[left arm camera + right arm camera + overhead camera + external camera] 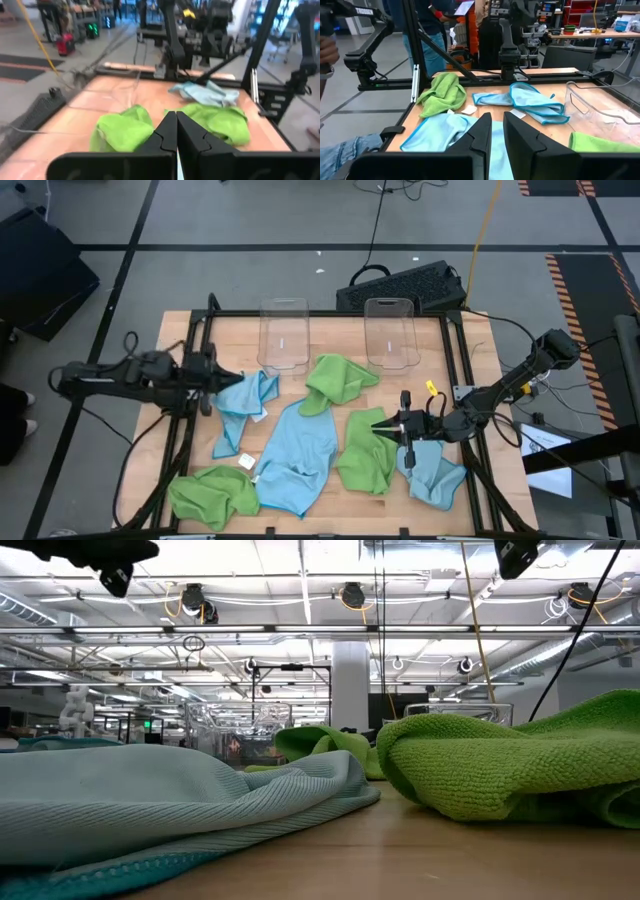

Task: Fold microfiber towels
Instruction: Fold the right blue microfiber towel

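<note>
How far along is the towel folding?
Barely begun. No towel looks folded: the green towels and blue towels lie crumpled on the table. The left gripper is shut in the air above a blue towel; the right gripper hovers over the middle. All folding remains.

No legible text, seemingly.

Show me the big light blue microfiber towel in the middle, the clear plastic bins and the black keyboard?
Big light blue microfiber towel (300,455), high view, its centre.
Clear plastic bins (284,335), high view, left bin's wall.
Black keyboard (405,285), high view, its keys.
</note>
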